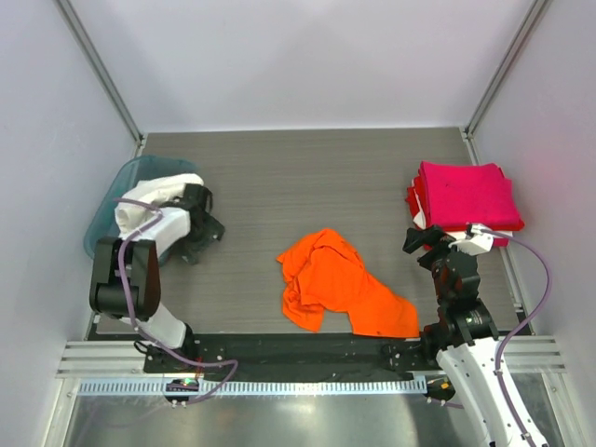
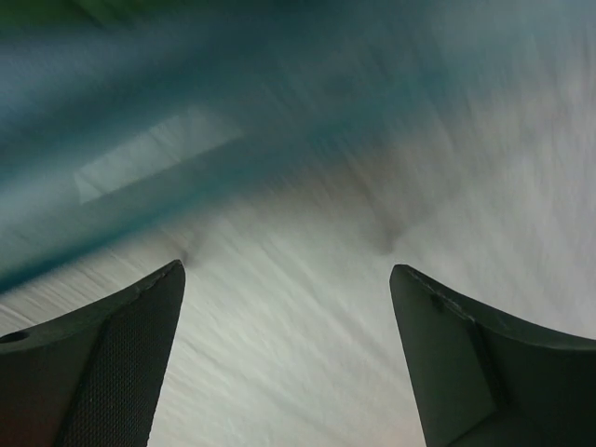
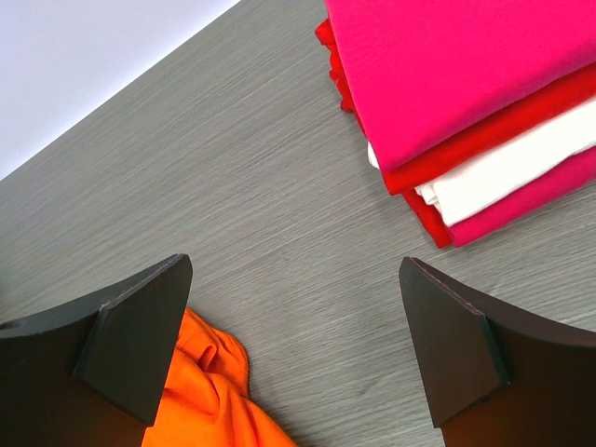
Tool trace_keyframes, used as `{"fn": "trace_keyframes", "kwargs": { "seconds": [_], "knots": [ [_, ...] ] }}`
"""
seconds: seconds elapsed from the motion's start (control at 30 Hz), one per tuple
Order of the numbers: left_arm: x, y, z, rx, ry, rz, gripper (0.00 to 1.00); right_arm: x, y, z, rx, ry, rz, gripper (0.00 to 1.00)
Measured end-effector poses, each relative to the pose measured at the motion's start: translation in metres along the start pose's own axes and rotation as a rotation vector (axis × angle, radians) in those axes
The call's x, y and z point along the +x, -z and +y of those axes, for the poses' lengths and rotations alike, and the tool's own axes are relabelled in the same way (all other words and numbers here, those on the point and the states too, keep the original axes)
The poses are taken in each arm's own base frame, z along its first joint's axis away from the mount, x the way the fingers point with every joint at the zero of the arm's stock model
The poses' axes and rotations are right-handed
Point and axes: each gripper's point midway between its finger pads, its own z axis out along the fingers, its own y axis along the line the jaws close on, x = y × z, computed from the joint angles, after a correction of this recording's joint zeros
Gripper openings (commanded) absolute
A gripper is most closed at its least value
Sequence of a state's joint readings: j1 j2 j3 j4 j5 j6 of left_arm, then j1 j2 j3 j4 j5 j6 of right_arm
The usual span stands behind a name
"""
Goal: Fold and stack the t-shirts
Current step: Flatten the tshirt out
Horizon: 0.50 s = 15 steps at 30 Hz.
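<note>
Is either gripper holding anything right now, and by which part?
Nothing is held. The right gripper is open over the table near the folded stack; the left gripper is open just above the table beside the blue bin.

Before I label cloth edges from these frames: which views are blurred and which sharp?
Left wrist: heavy motion blur, teal and white streaks, only the left gripper crisp. Right wrist: sharp, table grain, folded t-shirt stack and orange t-shirt clear. Top external: sharp, even light, soft shadows, faint pink cast on the right wall.
</note>
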State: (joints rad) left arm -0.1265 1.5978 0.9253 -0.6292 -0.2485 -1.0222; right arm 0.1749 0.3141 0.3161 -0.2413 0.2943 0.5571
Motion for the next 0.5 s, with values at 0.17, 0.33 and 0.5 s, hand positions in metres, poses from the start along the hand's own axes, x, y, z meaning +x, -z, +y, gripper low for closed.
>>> {"fn": "trace_keyframes", "kwargs": {
  "seconds": [0.17,0.33,0.5],
  "knots": [
    [-0.049,-0.001,0.038,-0.023,0.261,0.026,0.89,0.000,0.000,0.000,0.000,-0.001,0.000,1.00],
    [-0.045,0.013,0.034,0.119,0.312,0.043,0.90,0.000,0.000,0.000,0.001,-0.002,0.000,1.00],
    [-0.022,0.051,-0.021,0.360,0.066,0.000,0.98,0.000,0.000,0.000,0.003,-0.003,-0.001,1.00]
  ]
}}
